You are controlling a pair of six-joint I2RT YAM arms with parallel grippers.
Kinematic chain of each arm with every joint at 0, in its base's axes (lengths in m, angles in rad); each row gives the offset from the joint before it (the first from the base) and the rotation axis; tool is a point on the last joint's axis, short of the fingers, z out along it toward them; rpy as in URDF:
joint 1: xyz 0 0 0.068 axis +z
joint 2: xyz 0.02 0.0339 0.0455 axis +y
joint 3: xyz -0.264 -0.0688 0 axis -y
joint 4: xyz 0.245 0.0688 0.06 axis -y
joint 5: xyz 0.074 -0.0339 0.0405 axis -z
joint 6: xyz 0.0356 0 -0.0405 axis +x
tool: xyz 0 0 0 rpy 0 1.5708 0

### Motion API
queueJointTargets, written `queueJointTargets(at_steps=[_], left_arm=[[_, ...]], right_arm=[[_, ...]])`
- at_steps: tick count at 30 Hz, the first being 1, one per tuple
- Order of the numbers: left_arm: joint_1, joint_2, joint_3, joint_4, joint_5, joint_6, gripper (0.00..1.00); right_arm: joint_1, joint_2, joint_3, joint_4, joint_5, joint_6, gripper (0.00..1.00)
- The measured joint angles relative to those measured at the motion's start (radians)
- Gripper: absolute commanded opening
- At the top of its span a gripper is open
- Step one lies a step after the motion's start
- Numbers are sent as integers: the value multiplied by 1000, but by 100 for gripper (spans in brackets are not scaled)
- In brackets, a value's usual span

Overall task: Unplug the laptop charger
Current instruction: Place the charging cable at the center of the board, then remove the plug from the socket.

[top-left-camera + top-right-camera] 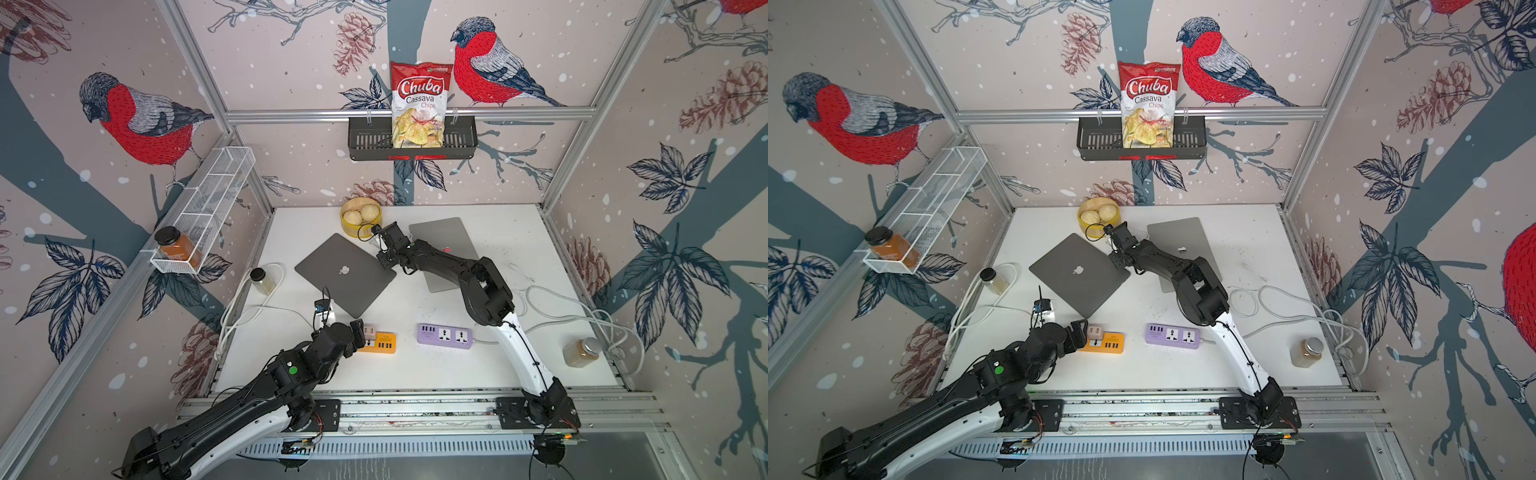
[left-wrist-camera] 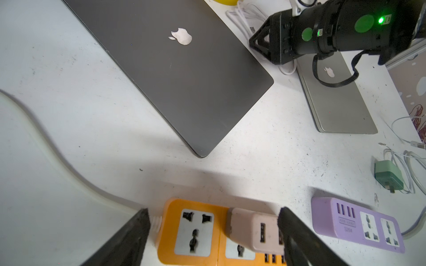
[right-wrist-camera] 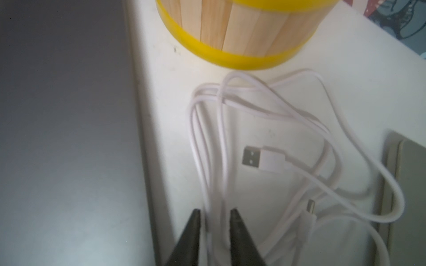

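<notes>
A white charger cable (image 3: 265, 110) lies in loose loops on the table between the dark grey laptop (image 1: 345, 278) and the silver laptop (image 1: 444, 237). Its USB plug (image 3: 253, 159) and its small end (image 3: 310, 205) rest free on the table, in neither laptop. My right gripper (image 3: 214, 211) hangs over the loops with its jaws parted and blurred strands running between them. My left gripper (image 2: 213, 230) is open, straddling the end of the orange power strip (image 2: 184, 232). A beige adapter (image 2: 251, 228) is plugged into the strip, close by one finger (image 2: 299, 237).
A bamboo steamer (image 1: 360, 216) stands just beyond the right gripper (image 1: 378, 232). A purple power strip (image 1: 445, 336) lies right of the orange one, with a green adapter (image 2: 389, 175) and thin cords nearby. Jars (image 1: 262, 280) (image 1: 582, 351) stand at both table sides. A thick white cord (image 2: 46, 142) feeds the orange strip.
</notes>
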Motion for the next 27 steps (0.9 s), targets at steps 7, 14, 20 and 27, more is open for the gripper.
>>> queueJointTargets(at_steps=[7, 14, 20, 27], left_arm=[[1, 80, 60, 4, 32, 52, 95], [1, 232, 129, 30, 74, 126, 87], [1, 217, 92, 63, 110, 133, 83], [1, 181, 61, 110, 179, 149, 82]], right_arm=[[13, -161, -177, 25, 31, 0, 62], [50, -488, -519, 129, 62, 122, 60], [194, -709, -907, 174, 59, 293, 59], [384, -875, -1157, 301, 151, 446, 58]])
